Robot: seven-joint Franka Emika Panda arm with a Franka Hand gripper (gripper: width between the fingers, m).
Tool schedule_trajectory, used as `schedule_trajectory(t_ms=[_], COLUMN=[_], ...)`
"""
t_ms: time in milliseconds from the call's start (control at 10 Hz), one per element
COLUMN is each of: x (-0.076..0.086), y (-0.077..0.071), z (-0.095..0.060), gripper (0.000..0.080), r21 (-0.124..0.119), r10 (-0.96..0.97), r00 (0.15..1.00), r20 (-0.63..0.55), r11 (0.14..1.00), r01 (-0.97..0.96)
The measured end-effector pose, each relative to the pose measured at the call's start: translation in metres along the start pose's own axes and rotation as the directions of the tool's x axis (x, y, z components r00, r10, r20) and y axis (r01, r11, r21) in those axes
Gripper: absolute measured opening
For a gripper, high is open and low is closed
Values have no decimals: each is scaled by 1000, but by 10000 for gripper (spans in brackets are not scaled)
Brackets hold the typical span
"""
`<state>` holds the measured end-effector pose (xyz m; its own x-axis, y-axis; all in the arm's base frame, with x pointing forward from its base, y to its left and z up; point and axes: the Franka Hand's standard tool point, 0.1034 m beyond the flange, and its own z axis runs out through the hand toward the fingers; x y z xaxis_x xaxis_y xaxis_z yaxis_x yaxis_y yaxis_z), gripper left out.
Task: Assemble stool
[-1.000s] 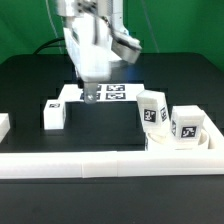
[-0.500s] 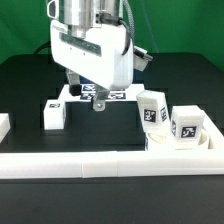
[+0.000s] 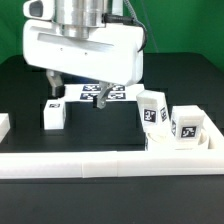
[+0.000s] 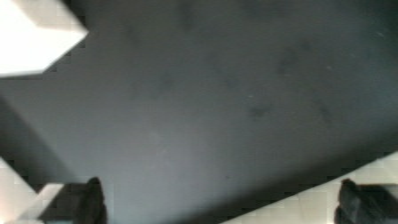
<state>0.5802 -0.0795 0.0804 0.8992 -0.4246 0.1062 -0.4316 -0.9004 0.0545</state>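
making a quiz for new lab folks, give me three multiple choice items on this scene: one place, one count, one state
1. Where do the two neighbouring white blocky plastic stool legs stand?
A) exterior view's right
B) exterior view's left
C) on the marker board
2. How many legs show in all?
A) one
B) three
C) five
3. The robot's white hand is
A) shut on a leg
B) open, empty
C) shut on a rail

Key:
1 A: the pair stands together there.
2 B: the pair plus a third leg.
3 B: only black table and part of a white rail show between its parted fingers.

matt white plastic legs point(image 3: 153, 110), matt black table point(image 3: 100, 138), smooth white plastic arm casing point(image 3: 85, 55)
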Motion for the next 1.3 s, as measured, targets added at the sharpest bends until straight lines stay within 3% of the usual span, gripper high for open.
schedule_trajectory(t_ms=[200,600,700,900,1000,1300], x=[2,2,2,-5,-14,-15], y=[20,26,41,61,65,61], z=[0,1,5,18,24,22], gripper=[649,649,649,649,649,649], r21=[0,0,18,19,23,34], r10=[-118,-285,-319,-334,-320,-321], r00=[993,958,947,942,946,942], r20=[18,24,37,38,58,100], r11=[993,958,948,942,947,947], r01=[118,285,318,334,319,320])
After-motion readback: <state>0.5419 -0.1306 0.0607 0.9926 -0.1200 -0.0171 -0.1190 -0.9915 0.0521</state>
